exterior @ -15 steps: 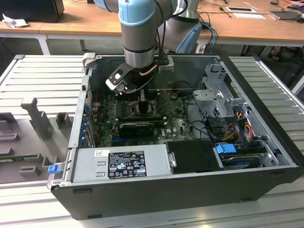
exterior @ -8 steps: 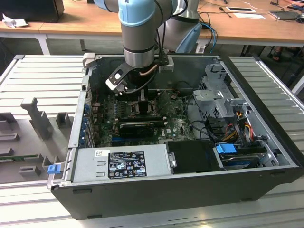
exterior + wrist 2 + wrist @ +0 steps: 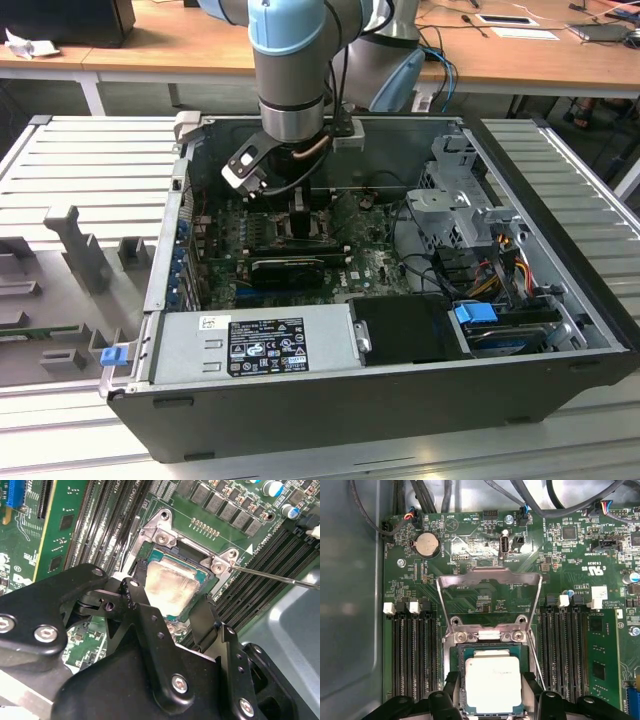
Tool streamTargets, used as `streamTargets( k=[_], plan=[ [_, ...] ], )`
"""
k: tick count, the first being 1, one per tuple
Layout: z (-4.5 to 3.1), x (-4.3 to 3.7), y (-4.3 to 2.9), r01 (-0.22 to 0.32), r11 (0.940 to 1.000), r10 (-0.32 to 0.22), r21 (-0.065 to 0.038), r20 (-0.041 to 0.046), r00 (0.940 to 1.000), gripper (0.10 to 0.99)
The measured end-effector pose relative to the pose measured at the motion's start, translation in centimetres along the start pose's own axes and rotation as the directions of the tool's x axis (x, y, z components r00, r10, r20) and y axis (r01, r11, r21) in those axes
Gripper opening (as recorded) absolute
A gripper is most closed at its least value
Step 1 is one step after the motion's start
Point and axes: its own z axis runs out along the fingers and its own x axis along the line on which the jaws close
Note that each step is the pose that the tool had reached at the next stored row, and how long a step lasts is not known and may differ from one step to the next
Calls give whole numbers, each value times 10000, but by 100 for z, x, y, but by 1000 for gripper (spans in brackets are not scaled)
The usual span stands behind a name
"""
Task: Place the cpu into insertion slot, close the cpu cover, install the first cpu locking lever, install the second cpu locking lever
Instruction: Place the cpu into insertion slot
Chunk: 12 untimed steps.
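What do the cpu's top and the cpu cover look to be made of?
The cpu: its top looks like matte, pale silvery-beige metal, dull and faintly smudged. The cpu cover: thin bare silver metal, probably stamped steel, judging by bright glints along its edges.

You have one cpu (image 3: 492,684), one insertion slot (image 3: 461,652) and one cpu cover (image 3: 490,573). Count one coin cell (image 3: 427,544), two screws (image 3: 460,637) at the cover's hinge, one arm (image 3: 285,70) and one computer case (image 3: 300,400).

Ribbed metal bench (image 3: 90,170) carries open computer case (image 3: 400,400); grey fixture blocks (image 3: 80,245) beside it.
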Motion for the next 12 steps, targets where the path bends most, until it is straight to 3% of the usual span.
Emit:
streamTargets(
  k=[5, 12],
  plan=[
    [1, 7, 0, -6, 10000, 6, 0, -7, 10000, 608],
    [-124, 10, 11, -6, 10000, 6, 0, -7, 10000, 608]
  ],
)
